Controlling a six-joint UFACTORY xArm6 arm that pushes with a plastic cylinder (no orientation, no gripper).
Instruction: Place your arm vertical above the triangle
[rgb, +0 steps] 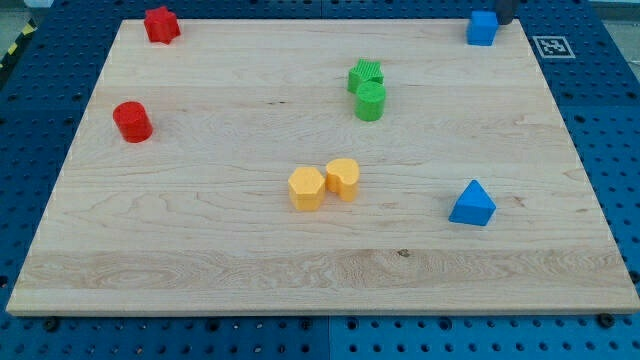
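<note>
A blue triangle (472, 204) lies at the view's lower right on the wooden board (200, 250). My tip (505, 22) shows only as a short dark stub at the view's top right edge. It is just right of a blue cube (482, 28) and far above the triangle in the view. I cannot tell whether the tip touches the cube.
A red star-like block (161, 25) sits at the top left and a red cylinder (132, 121) at the left. Two green blocks (368, 90) touch each other at centre right. A yellow hexagon (306, 188) and a yellow block (343, 177) sit together at the centre.
</note>
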